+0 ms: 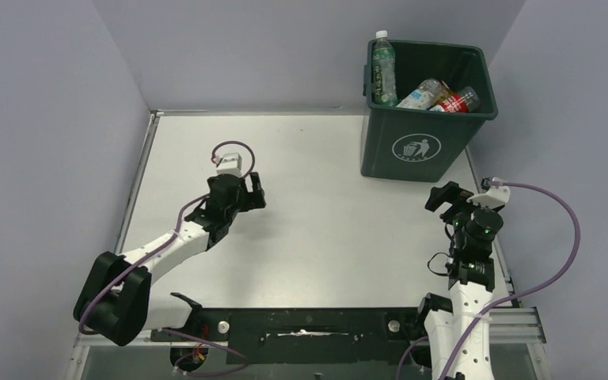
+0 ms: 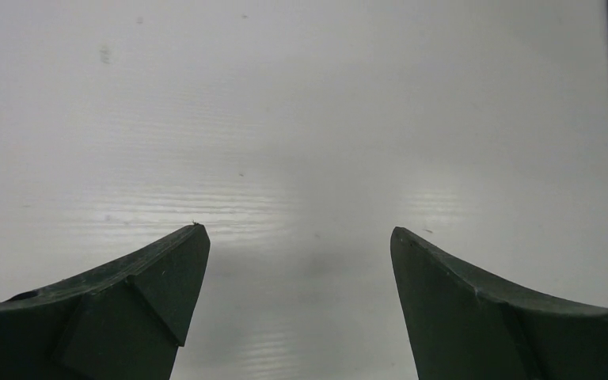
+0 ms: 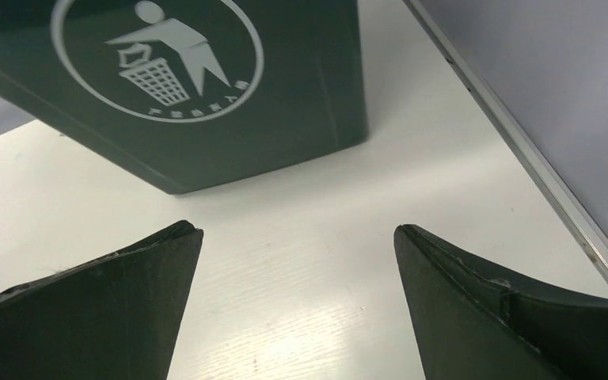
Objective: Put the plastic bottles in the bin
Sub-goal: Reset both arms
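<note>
Plastic bottles (image 1: 422, 93) show only inside the bin (image 1: 453, 142), which stands at the far right corner of the desk (image 1: 324, 237); I see none outside it.

Over the left middle of the desk the left pincer (image 1: 252, 192) is spread wide with nothing between its fingers. Its own camera shows only white desk and a dark sliver of the bin at the upper right edge.

In the bin, a green-labelled bottle (image 1: 382, 67) stands upright against the left wall, its white cap above the rim. A pale-labelled bottle (image 1: 431, 89) leans in the middle, and a red-labelled bottle (image 1: 461, 100) lies to its right.

Near the right edge of the desk, just in front of the bin, the right pincer (image 1: 446, 198) is also spread and holds nothing.

Such bottles look light and thin-walled. They would probably dent under a hard squeeze, and their smooth round sides may roll or slip. A hold across the middle of the body, over the label, seems safest.

No brand or wording on the labels can be read. The bin front carries a white symbol (image 3: 158, 59), a figure dropping litter into a basket inside a ring; the small characters under the basket are too fine to read
</note>
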`<state>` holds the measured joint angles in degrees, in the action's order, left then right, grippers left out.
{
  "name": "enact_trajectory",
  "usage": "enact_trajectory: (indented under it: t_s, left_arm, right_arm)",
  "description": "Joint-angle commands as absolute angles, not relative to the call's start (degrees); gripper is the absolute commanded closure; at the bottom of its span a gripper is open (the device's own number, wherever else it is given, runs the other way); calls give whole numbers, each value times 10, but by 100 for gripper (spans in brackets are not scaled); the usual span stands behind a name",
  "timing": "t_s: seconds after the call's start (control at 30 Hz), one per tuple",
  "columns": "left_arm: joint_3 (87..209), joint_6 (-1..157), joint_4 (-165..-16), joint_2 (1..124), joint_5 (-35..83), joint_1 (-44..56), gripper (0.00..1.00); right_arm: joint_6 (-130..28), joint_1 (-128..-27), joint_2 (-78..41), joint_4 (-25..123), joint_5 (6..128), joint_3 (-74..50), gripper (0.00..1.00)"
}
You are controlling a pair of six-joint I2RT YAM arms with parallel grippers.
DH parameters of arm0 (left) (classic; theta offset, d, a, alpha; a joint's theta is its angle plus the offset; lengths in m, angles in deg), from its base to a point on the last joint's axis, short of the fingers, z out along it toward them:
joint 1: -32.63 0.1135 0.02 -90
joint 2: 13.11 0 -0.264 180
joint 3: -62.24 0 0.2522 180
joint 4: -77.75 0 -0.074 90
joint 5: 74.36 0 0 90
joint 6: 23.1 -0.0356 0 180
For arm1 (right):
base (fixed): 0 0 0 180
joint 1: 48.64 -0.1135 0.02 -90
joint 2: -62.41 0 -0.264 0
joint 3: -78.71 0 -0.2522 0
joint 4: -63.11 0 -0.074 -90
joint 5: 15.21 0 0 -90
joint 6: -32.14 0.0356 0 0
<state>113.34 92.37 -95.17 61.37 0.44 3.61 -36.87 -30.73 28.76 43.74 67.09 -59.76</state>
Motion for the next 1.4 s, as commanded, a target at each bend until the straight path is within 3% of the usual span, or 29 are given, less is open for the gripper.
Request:
enact_trajectory:
  t_s: [0.0, 0.23, 0.37, 0.6, 0.87, 1.03, 1.13, 1.3, 1.37]
  left_arm:
    - [1109, 881, -1034, 571, -30, 104, 14]
    - [1007, 791, -1148, 516, -3, 195, 14]
    - [931, 728, -1300, 515, 18, 219, 14]
    - [925, 764, -1397, 630, 116, 323, 14]
    - [970, 702, -1383, 722, 161, 330, 13]
    - [914, 692, -1488, 716, 138, 337, 13]
    - [857, 715, -1685, 794, 161, 373, 13]
    - [880, 713, -1616, 786, 200, 385, 13]
    - [882, 712, -1615, 784, 198, 383, 13]
  right_arm:
    - [-384, -312, 296, 534, 734, -631, 2]
    - [-384, -323, 259, 626, 760, -691, 2]
    - [-413, -363, 222, 710, 838, -725, 2]
    - [-466, -412, 95, 898, 917, -762, 2]
    - [-514, -429, -65, 1078, 942, -774, 2]
    - [-520, -433, -148, 1152, 965, -782, 2]
    - [-506, -432, -175, 1141, 986, -762, 2]
    - [-554, -429, -247, 1225, 894, -764, 2]
    - [-550, -436, -245, 1185, 895, -755, 2]
